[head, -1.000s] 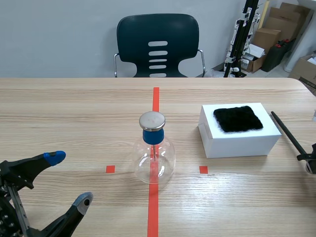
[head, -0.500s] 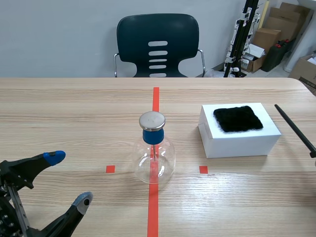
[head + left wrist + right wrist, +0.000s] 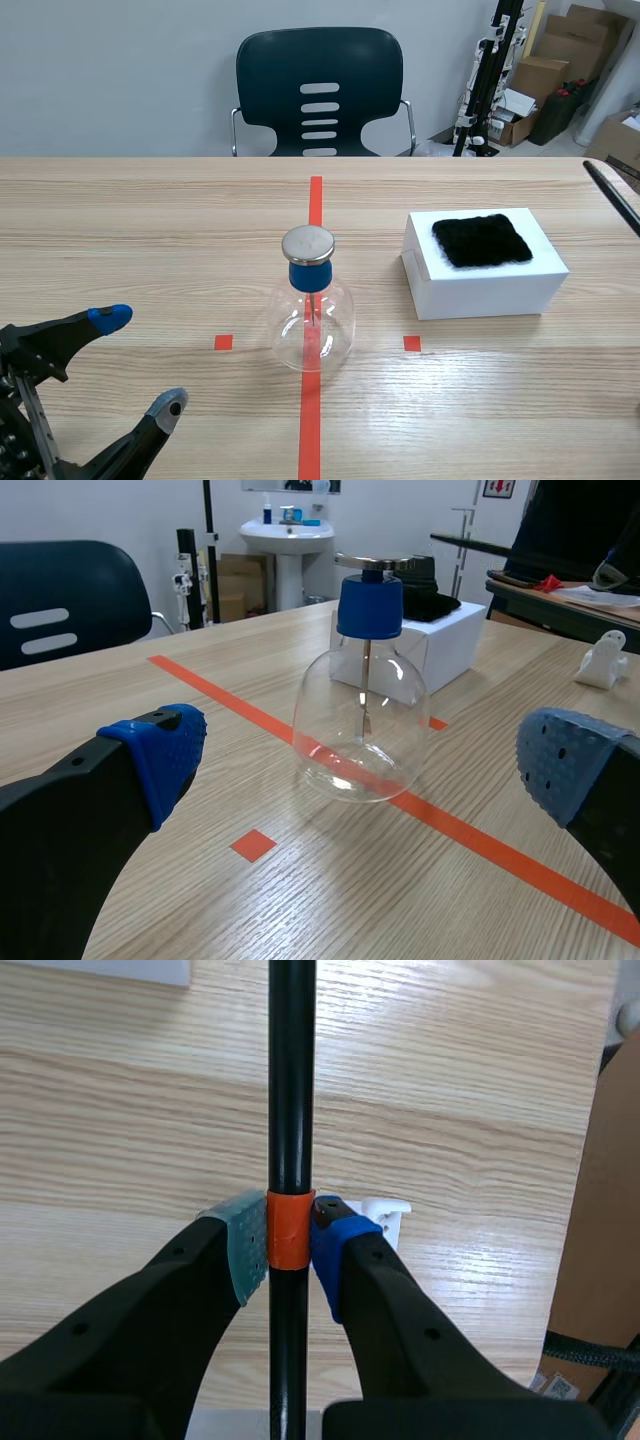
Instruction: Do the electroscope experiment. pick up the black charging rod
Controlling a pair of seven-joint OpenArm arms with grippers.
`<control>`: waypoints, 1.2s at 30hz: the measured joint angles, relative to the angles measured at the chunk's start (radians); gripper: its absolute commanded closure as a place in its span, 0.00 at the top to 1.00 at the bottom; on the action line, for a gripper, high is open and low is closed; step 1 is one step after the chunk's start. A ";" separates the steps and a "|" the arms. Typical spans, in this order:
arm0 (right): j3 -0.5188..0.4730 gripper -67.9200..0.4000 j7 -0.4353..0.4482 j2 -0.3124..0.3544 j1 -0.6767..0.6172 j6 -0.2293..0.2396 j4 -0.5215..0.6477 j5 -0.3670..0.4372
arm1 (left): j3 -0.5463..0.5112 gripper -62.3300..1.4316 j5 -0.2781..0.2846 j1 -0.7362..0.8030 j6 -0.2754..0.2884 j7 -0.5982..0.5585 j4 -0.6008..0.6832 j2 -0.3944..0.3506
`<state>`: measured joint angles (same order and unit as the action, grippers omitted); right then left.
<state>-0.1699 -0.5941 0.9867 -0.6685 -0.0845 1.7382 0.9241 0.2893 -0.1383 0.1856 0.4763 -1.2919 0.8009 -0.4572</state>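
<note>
Rod (image 3: 291, 1080) sits pinched at its orange band between our right gripper's (image 3: 290, 1243) pads, off the table (image 3: 150, 230) out past the box (image 3: 485, 275) — so the pickup looks done. Our left gripper (image 3: 140, 362) hangs spread, holding nothing — charging and the flask (image 3: 313, 320) are left.

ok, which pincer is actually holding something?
The right pincer, shut on the black rod; the left pincer stands open, empty.
</note>
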 measured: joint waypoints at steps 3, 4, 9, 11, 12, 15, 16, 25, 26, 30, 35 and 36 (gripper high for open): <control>-0.132 0.02 0.106 0.000 -0.195 -0.061 0.099 -0.039 | 0.000 1.00 0.000 0.000 0.000 0.000 0.000 0.000; -0.179 0.02 0.153 -0.001 -0.266 -0.096 0.135 -0.062 | 0.000 1.00 0.000 0.000 0.000 0.000 0.000 0.000; -0.316 0.02 0.349 -0.103 -0.467 -0.187 0.313 -0.314 | 0.000 1.00 0.000 0.000 0.000 0.000 0.000 0.000; -0.320 0.02 0.393 -0.198 -0.479 -0.180 0.379 -0.486 | 0.000 1.00 0.000 0.000 0.000 0.000 0.000 0.000; -0.316 0.02 0.417 -0.255 -0.476 -0.171 0.408 -0.580 | 0.000 1.00 0.000 0.000 0.000 0.000 0.000 0.000; -0.307 0.02 0.543 -0.410 -0.459 -0.131 0.451 -0.792 | 0.000 1.00 0.000 0.000 0.000 0.000 0.000 0.000; -0.306 0.02 0.601 -0.458 -0.454 -0.098 0.459 -0.863 | 0.000 1.00 0.000 0.000 0.000 0.000 0.000 0.000; -0.176 0.02 0.774 -0.599 -0.386 -0.061 0.451 -1.294 | 0.000 1.00 0.000 0.000 0.000 0.000 0.000 0.000; -0.163 0.02 0.782 -0.605 -0.364 -0.072 0.447 -1.326 | 0.000 1.00 0.000 0.000 0.000 0.000 0.000 0.000; -0.124 0.02 0.910 -0.673 -0.307 -0.155 0.417 -1.501 | 0.000 1.00 0.000 0.000 0.000 0.000 0.000 0.000; -0.082 0.02 1.128 -0.799 -0.297 -0.278 0.281 -1.712 | 0.000 1.00 0.000 0.000 0.000 0.000 0.000 0.000; -0.081 0.02 1.166 -0.818 -0.297 -0.306 0.250 -1.728 | 0.000 1.00 0.000 0.000 0.000 0.000 0.000 0.000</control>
<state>-0.2512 0.5720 0.1692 -0.9653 -0.3904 1.9881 -0.8040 0.2893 -0.1379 0.1856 0.4763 -1.2919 0.8009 -0.4576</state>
